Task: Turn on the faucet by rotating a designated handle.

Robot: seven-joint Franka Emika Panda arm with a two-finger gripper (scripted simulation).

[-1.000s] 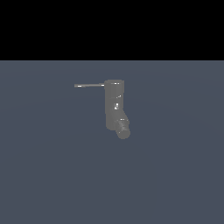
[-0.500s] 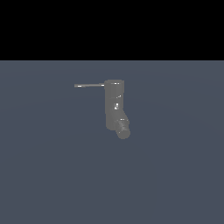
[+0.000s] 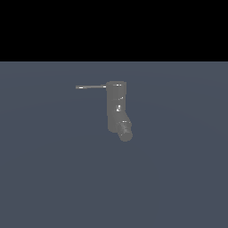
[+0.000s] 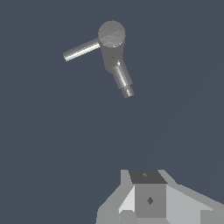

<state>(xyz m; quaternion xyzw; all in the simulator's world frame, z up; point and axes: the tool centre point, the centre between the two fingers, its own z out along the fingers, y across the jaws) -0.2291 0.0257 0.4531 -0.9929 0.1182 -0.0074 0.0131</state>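
One thin, straight grey rod handle [image 3: 91,87] sticks out sideways from the top of the faucet, pointing toward the exterior view's left, with a pale glint near its free end. In the wrist view the same handle [image 4: 81,49] shows as a short bright bar leaving the round cap.

There is one faucet [image 3: 116,106]: a dark grey upright cylinder with small glints on its side, sitting a little above the centre of the exterior view. A single stubby spout [image 3: 124,131] angles down from its lower part toward the exterior view's right and ends in a rounded nozzle. From the wrist camera the faucet [image 4: 112,35] is seen from above, its flat circular top facing the lens, with the spout [image 4: 122,78] running off at an angle to the handle.

All of this stands on one plain blue-grey floor [image 3: 53,178]; a black band fills the upper part of the exterior view.

One gripper [image 4: 148,199] appears only in the wrist view, as pale grey blocky housing. It is well apart from the faucet and handle, with bare floor between them, and touches nothing. Its fingertips are not visible, so whether it is open or closed cannot be told; nothing is seen in its grasp.
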